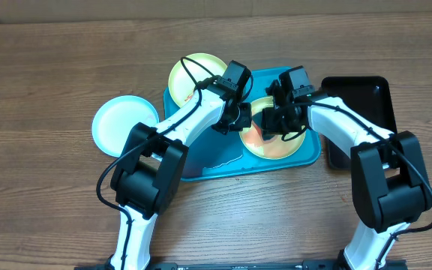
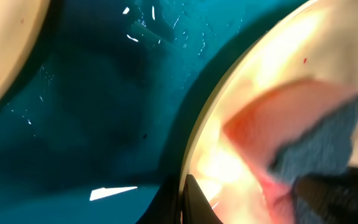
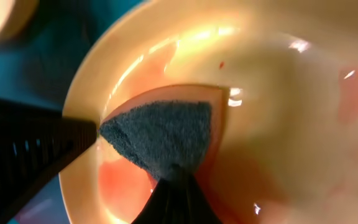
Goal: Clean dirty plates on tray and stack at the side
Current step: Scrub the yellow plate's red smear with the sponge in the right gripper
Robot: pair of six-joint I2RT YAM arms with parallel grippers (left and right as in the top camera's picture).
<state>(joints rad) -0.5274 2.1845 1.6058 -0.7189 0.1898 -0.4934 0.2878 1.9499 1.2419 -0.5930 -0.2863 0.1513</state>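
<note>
We see the dirty yellow plate (image 1: 280, 152) lying on the right part of the big blue tray (image 1: 208, 161). It has orange-red sauce (image 3: 114, 177) smeared over it. A dark grey-blue sponge (image 3: 160, 134) is pressed flat on the plate, right on the sauce.

The right claw (image 3: 135, 150) is pinching that sponge. In its own camera, both black fingertips come up from below, and the black thing at the left is the left claw. From above, we see the right claw (image 1: 276, 124) sitting low over the plate.

The left claw (image 1: 240, 120) is at the left edge of the same plate. In its own camera, we see its dark fingertips (image 2: 188, 196) pressed together on the plate's rim, one on each side of it. The same view also shows the sponge (image 2: 325, 140) and the blue tray floor (image 2: 92, 124) beside the plate.

A second yellow plate (image 1: 193, 75) lies at the far left corner of the tray, and part of it hangs over the rim. A blue-white plate (image 1: 122, 124) lies on the wooden table (image 1: 51, 210), just beside the tray's left side. It looks clean to us.

A smaller black tray (image 1: 358, 105) sits right next to the blue tray on the right side. The right arm reaches across in front of it.
</note>
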